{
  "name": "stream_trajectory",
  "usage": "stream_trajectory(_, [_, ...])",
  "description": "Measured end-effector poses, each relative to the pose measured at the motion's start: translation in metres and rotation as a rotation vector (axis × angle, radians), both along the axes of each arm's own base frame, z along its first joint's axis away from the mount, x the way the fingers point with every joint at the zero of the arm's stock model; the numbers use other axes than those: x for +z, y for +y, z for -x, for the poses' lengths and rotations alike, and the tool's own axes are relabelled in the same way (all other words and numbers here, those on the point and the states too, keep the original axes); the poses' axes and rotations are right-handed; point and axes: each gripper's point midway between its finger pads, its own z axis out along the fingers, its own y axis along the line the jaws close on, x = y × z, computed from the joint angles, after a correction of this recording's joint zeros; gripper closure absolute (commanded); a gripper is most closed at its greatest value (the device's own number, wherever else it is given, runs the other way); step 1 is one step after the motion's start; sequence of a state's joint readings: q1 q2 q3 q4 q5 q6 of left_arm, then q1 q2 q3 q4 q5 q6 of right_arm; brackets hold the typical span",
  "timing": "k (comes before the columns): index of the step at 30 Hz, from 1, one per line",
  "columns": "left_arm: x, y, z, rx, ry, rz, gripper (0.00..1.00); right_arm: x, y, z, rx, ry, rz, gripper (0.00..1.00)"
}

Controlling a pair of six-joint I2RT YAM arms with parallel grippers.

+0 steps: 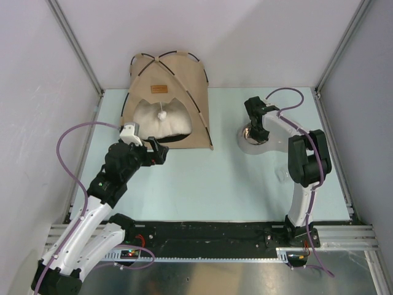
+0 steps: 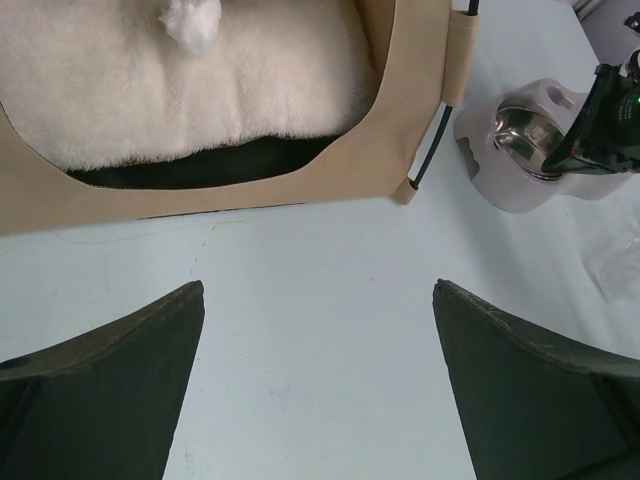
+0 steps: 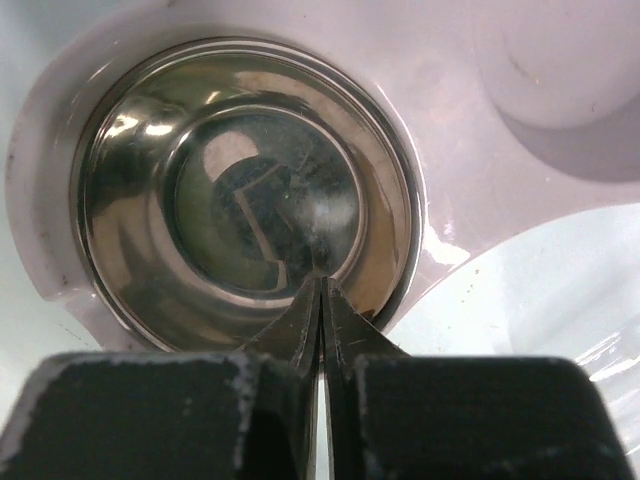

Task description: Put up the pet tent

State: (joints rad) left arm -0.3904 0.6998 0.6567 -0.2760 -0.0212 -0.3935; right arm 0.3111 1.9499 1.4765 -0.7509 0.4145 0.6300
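Since the pet tent stands at the far left of the desk, right up against the back wall with its rounded doorway facing the arms, it looks mostly set up. Crossed thin poles hold the tan canvas in a dome, a fluffy cream pillow fills the floor inside, and a white pom-pom hangs over the doorway. Left gripper hovers just in front of the doorway, jaws spread wide, holding nothing. Right gripper is well apart from the tent, clenched tight on nothing, tips just over a steel bowl in its white stand. Handling guess: the tent is light, the canvas soft and floppy, the poles springy, so the whole thing likely slides on the smooth desk when pushed. Best hold is probably the stiff bottom hem under the doorway, or the front corner where the pole enters its sleeve. Skip the pom-pom and the pillow. Pinching loose canvas mid-panel would likely just dent the dome.
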Motion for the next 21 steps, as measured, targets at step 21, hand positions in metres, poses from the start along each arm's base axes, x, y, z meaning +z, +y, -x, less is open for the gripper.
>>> stream_trajectory(21, [0.000,0.000,0.000,-0.001,0.000,-0.002,0.00,0.035,-0.003,-0.004,-0.015,-0.101,-0.042,0.90])
